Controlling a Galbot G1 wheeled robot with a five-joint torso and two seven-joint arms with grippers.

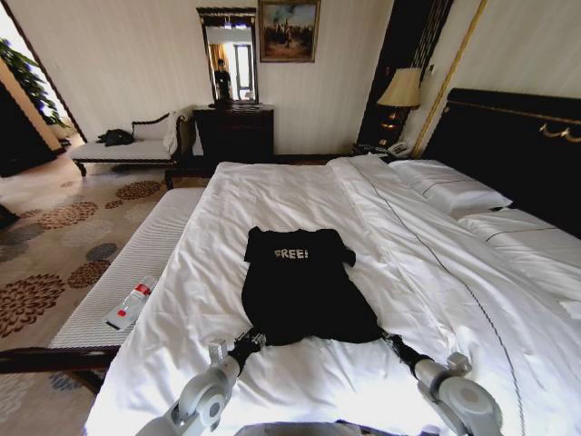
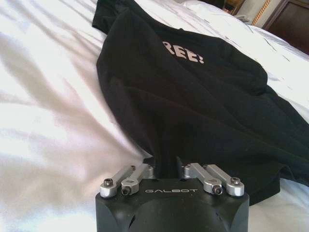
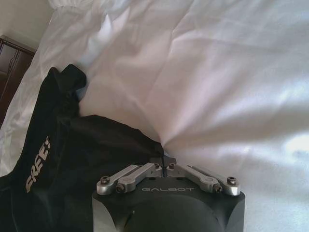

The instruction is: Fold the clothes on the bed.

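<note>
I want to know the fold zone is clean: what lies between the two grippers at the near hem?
In the head view, just the black top's hem on the white duvet lies between left gripper and right gripper.

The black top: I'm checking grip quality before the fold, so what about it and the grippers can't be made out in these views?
- Left gripper: the wrist view's fingertips vanish into the black top; the hem hides how much cloth they hold.
- Right gripper: fingertips meet at the cloth's corner, where dark fabric masks the pinch.
- Lettering: cropped by folds in the left wrist view.
- Near hem in the head view: both arms cover its corners on the bed.
</note>
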